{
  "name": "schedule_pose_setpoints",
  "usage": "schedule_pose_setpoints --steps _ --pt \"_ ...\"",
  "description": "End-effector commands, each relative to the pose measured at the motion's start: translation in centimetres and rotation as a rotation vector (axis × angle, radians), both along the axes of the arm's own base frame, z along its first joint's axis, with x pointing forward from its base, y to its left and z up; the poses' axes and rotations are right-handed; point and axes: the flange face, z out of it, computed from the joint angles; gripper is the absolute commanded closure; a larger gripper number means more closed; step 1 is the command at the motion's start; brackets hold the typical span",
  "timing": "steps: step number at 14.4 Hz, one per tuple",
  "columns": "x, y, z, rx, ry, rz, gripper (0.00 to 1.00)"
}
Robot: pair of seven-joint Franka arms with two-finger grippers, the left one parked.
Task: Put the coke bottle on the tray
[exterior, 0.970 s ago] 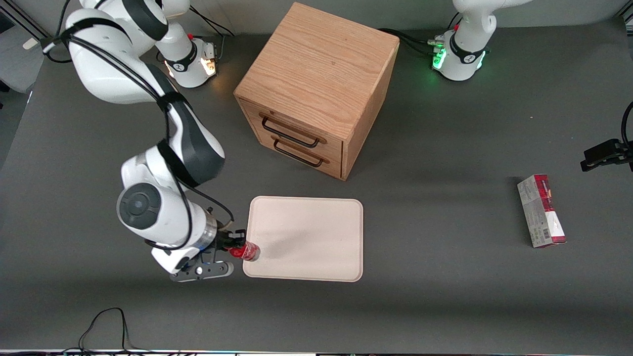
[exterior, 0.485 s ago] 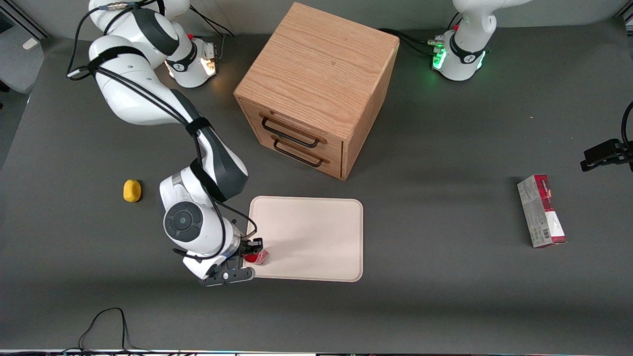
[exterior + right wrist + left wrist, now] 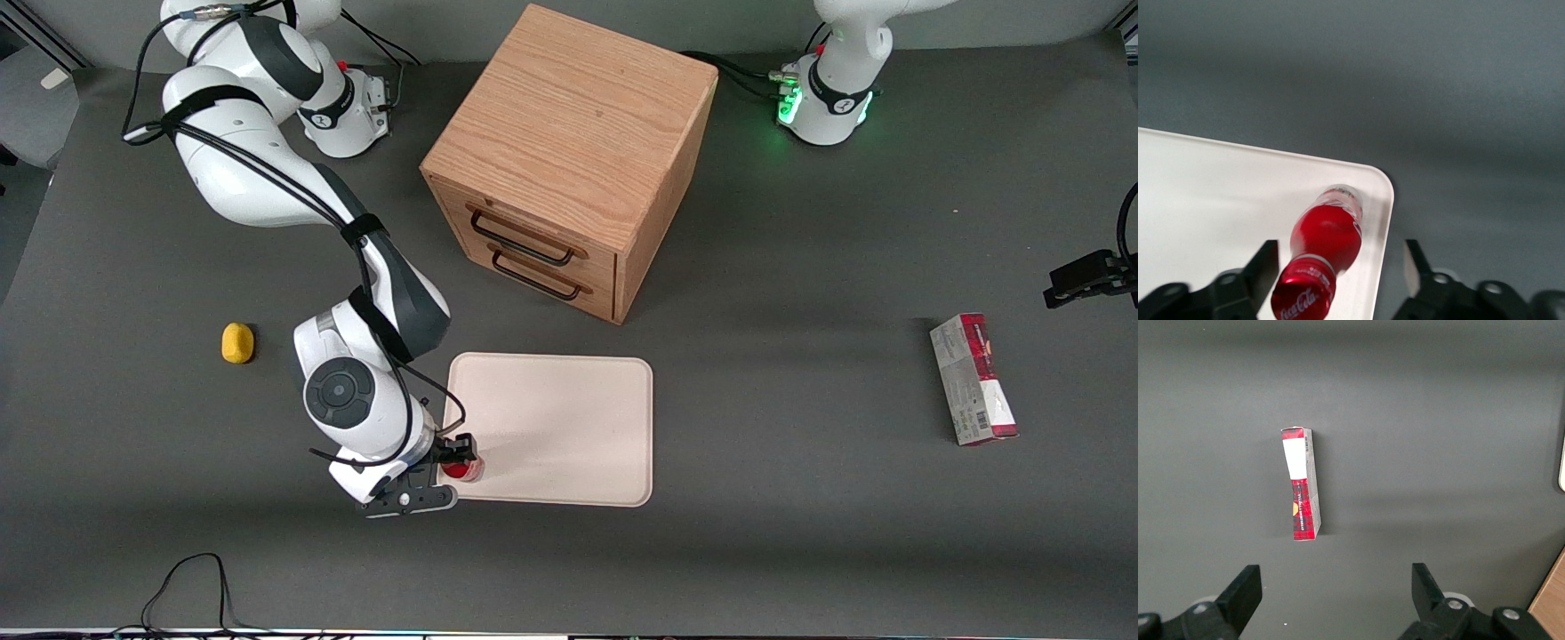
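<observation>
The coke bottle [image 3: 462, 468], small and red with a red cap, stands upright on the cream tray [image 3: 569, 418], in the tray's corner nearest the front camera at the working arm's end. My right gripper [image 3: 452, 460] hangs just above it. In the right wrist view the bottle [image 3: 1328, 241] stands between the fingers of the gripper [image 3: 1340, 259], close to the tray's rim [image 3: 1383, 200]. The fingers are spread wide, one on each side of the cap, with a gap to each.
A wooden two-drawer cabinet [image 3: 569, 160] stands farther from the front camera than the tray. A yellow lump [image 3: 236, 343] lies toward the working arm's end. A red-and-grey carton [image 3: 973, 378] lies toward the parked arm's end and also shows in the left wrist view [image 3: 1301, 487].
My gripper has carried the bottle from the tray's edge onto the tray. In the last half second it barely shifted, and the bottle now stands upright on the tray.
</observation>
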Motion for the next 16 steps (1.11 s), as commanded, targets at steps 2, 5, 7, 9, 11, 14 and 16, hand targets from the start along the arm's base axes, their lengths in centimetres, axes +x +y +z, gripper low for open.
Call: schedule_pose_setpoints --steps 2,5,7,9,11,14,16 --pt "-1.5 0.5 3.3 -0.035 -0.034 0.004 0.0" --pt "-3.5 -0.6 7.5 -0.056 -0.024 0.008 0.0" --pt "-4.9 -3.5 11.0 -0.026 0.004 -0.034 0.0" --pt "-7.2 -7.7 14.7 -0.005 0.03 0.0 0.0" --pt "-9.9 -12.8 18.1 -0.015 0.05 0.002 0.0" --pt "-14.5 -17.6 22.1 0.008 0.062 -0.061 0.0" --pt "-16.5 -21.4 24.4 0.035 0.083 -0.067 0.0"
